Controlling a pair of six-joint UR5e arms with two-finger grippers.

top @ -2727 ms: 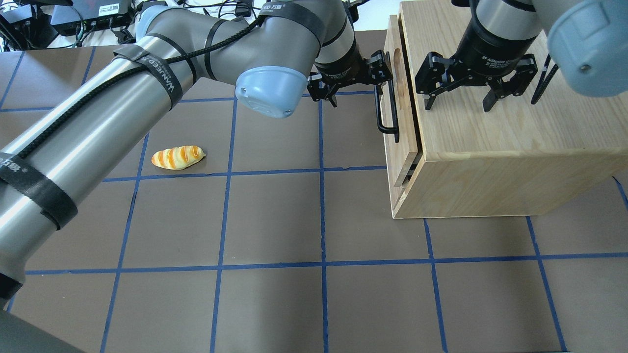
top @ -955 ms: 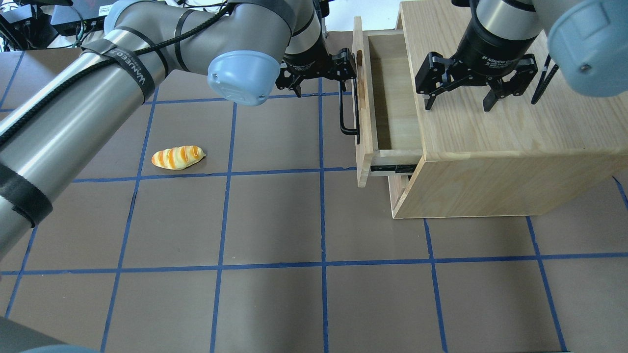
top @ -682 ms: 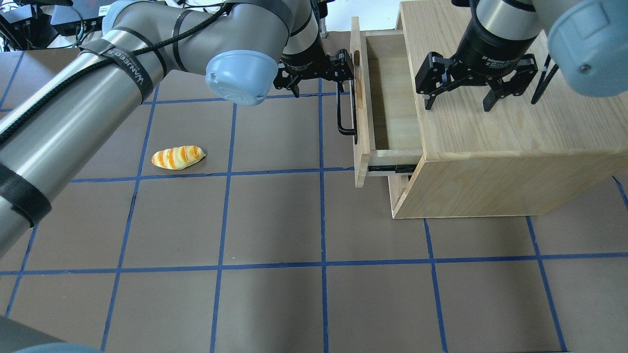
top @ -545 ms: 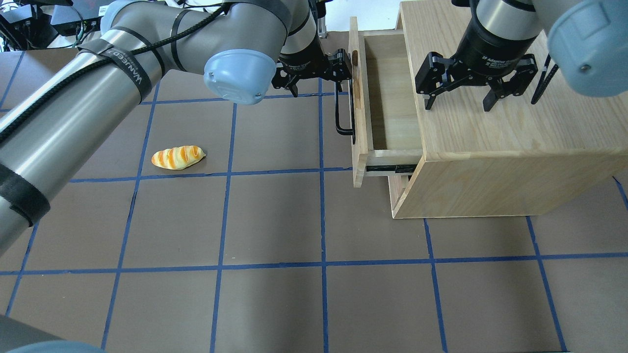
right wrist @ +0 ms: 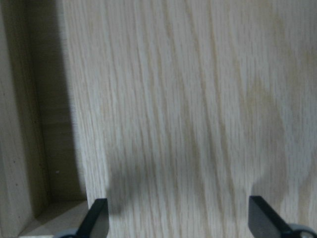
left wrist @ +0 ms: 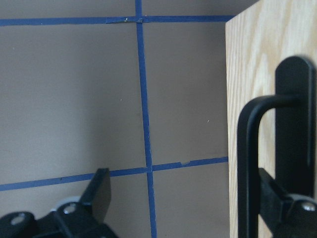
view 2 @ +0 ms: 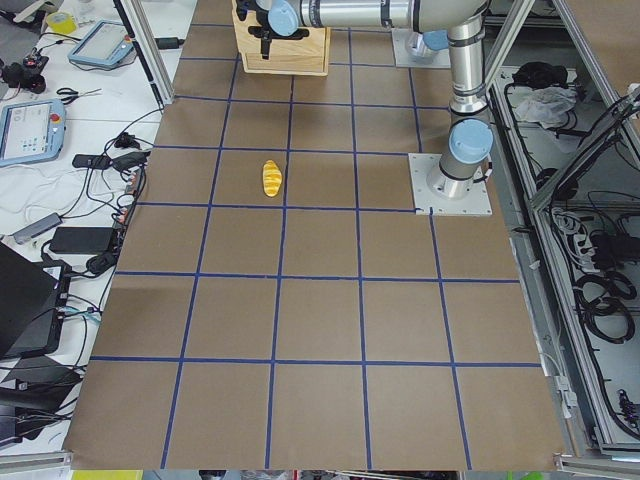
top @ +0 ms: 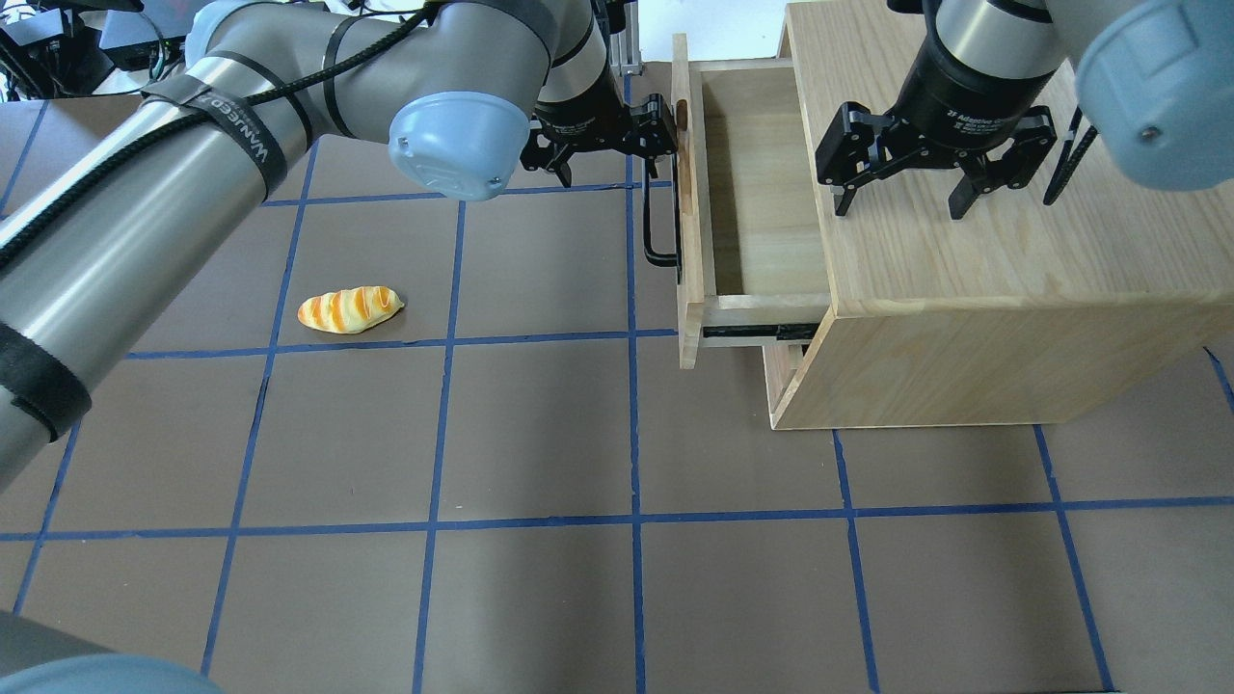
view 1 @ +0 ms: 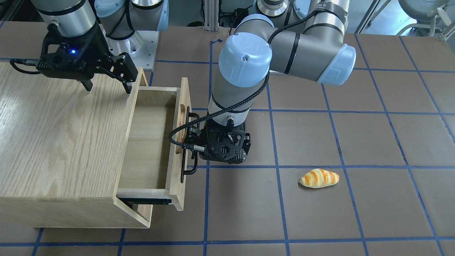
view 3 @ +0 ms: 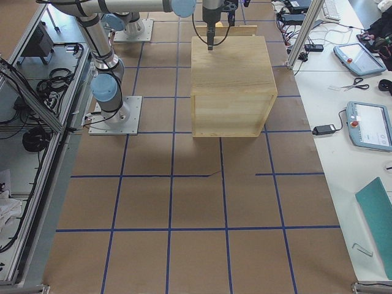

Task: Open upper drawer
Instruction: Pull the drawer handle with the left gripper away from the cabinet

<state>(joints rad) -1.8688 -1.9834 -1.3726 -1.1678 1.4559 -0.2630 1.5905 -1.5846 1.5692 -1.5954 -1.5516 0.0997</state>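
The upper drawer [top: 762, 193] is a shallow light-wood tray, pulled partly out of the oak cabinet [top: 964, 289] and empty inside [view 1: 149, 142]. Its front panel carries a black bar handle [top: 656, 226], also in the front view [view 1: 186, 156], and an oblong slot [view 1: 180, 128]. My left gripper [top: 612, 159] is open at the handle. In the left wrist view [left wrist: 188, 198] one finger [left wrist: 285, 203] sits behind the bar [left wrist: 247, 168], against the panel. My right gripper [top: 901, 198] hangs open and empty just above the cabinet top [view 1: 106, 83].
A toy bread roll [top: 349, 308] lies on the brown mat, well left of the drawer, but right of it in the front view [view 1: 319, 177]. The shut lower drawer front [top: 786, 371] shows under the open one. The cabinet fills the far right of the mat [view 3: 233, 67].
The upper drawer has slid out of the cabinet, from nearly shut to well open, with my left gripper moving along at the handle. The right arm has not moved.
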